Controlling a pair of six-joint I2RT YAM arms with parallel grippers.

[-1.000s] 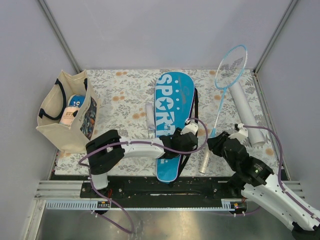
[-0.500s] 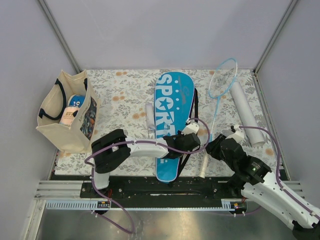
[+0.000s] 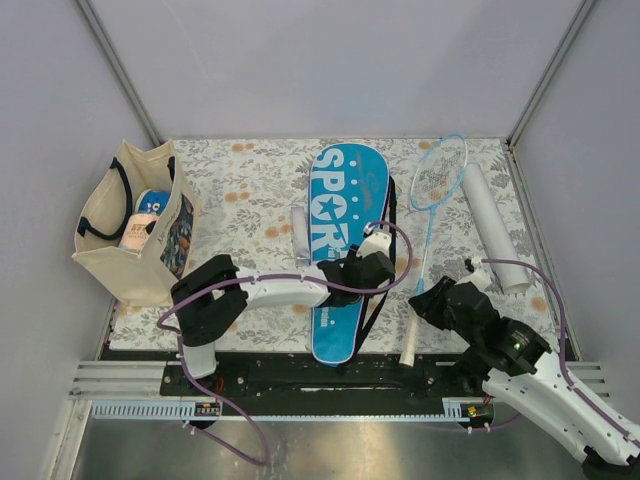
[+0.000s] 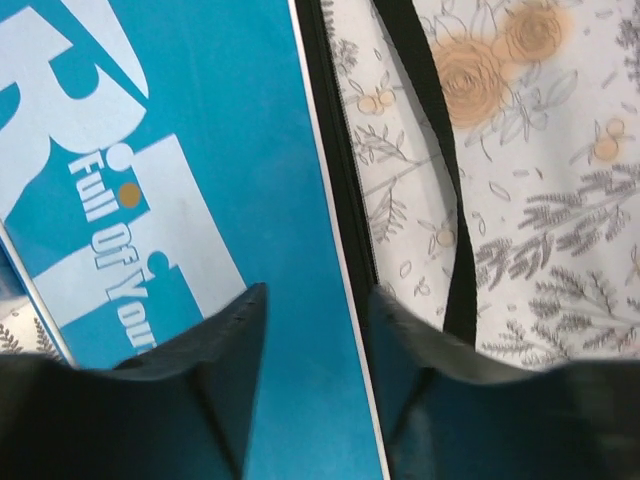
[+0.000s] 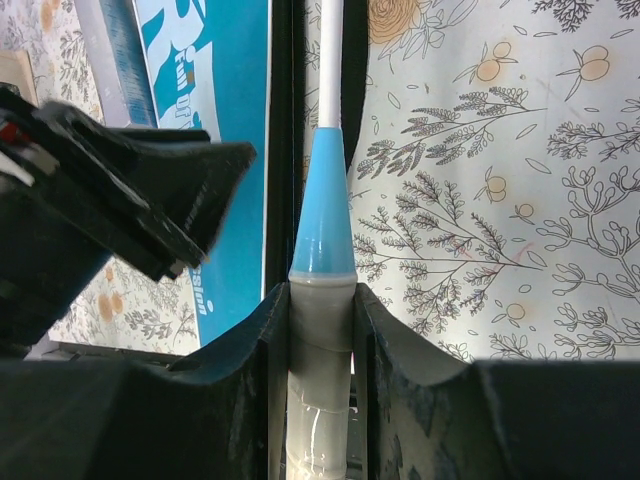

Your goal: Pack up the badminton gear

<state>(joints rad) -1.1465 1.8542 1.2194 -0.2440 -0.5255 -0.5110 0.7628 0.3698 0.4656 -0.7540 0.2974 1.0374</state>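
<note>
The racket (image 5: 322,250) lies to the right of the big blue cover (image 3: 345,200). Its round head points to the far side and its white handle points to the near side. The right claw (image 5: 320,300) is closed tight on the handle, just under the blue cone where the thin stick starts. I cannot tell if the head is resting on the worktop (image 3: 250,180) or is up a little. The cover lies flat in the middle of the worktop, with its wide end far and its thin end near. The left claw (image 4: 315,310) hangs over the cover's right edge. It is part way open and has nothing in it. A black strap (image 4: 458,280) lies on the flowery cloth just right of that edge. The long white tube (image 3: 487,225) lies to the right of the racket, close to its head. A cloth bag (image 3: 120,270) stands far off on the left. I think the racket has to go into the cover next. This could go wrong in a few ways. The racket is long and is held only at one end, so the head may swing and bump the tube and make it roll. The racket may catch on the strap. Nobody holds the cover, so it may just slide away when the racket pushes on it.
</note>
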